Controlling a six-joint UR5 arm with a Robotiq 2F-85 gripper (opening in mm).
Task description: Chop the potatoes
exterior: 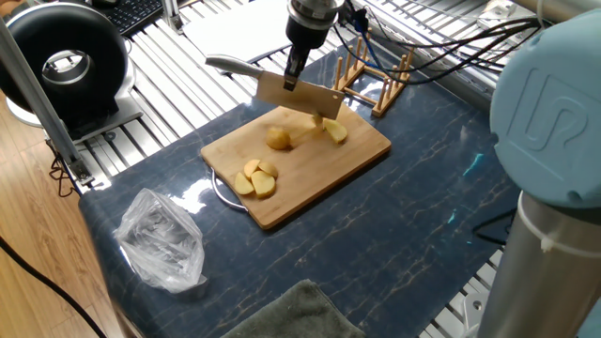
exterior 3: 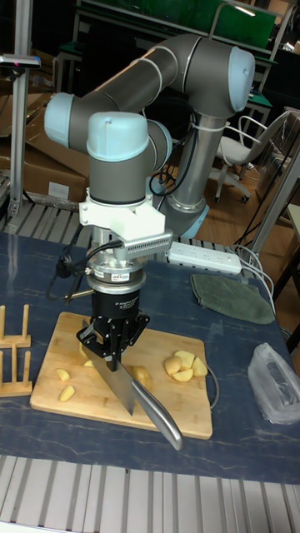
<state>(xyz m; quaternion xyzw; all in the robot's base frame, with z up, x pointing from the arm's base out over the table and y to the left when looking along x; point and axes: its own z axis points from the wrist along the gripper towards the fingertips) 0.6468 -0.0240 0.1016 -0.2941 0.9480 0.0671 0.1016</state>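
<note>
Gripping cleaver (exterior: 299,97), hand (exterior: 294,73); blade hiding some potatoes (exterior: 279,139).

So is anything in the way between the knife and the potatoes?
No, nothing visible is. The gripper holds the knife just above the board, over the potatoes. Only air lies between the blade and the pieces.

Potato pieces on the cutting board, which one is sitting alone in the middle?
The rounded potato piece at the board's centre; the sliced cluster lies nearer the front-left edge, and another piece sits beneath the knife.
</note>
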